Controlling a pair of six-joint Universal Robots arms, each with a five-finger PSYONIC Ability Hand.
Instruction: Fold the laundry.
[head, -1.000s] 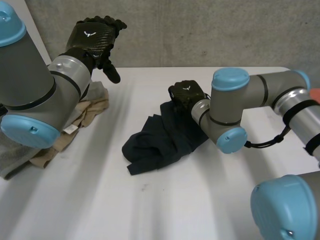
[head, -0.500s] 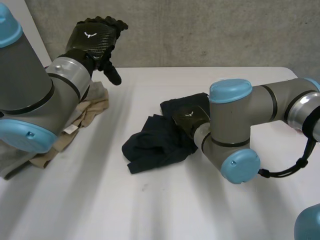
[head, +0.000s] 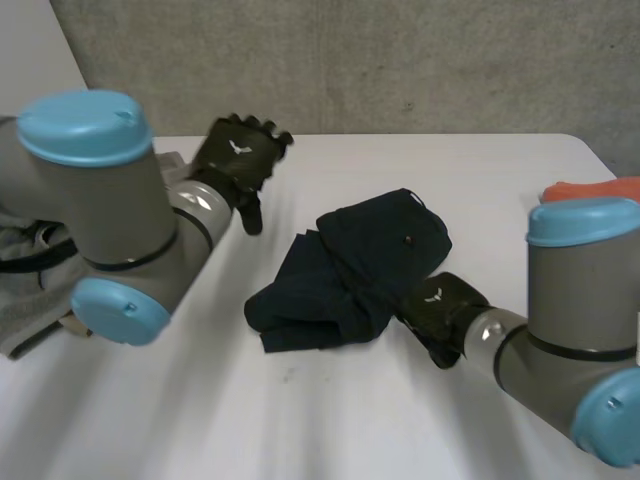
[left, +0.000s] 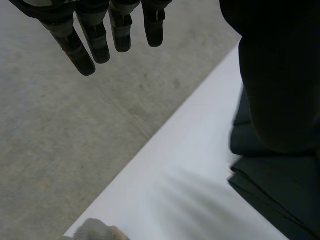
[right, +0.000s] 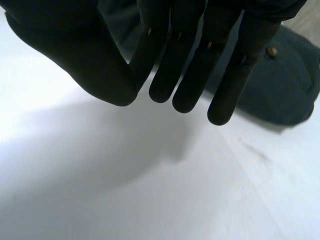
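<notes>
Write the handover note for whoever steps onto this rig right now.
Left hand: open, holding nothing, raised over the table to the left of the dark blue garment.
Right hand: nearly closed, fingers straight, holding nothing, at the garment's near right edge. I cannot tell whether it touches the cloth.
Things: the garment lies bunched in the middle of the table. A pile of light cloths sits at the table's left, partly behind the left arm. An orange cloth is at the right edge.
Done: nothing lies neatly folded yet.
Left: flatten and fold the garment, then probably the other cloths.
</notes>
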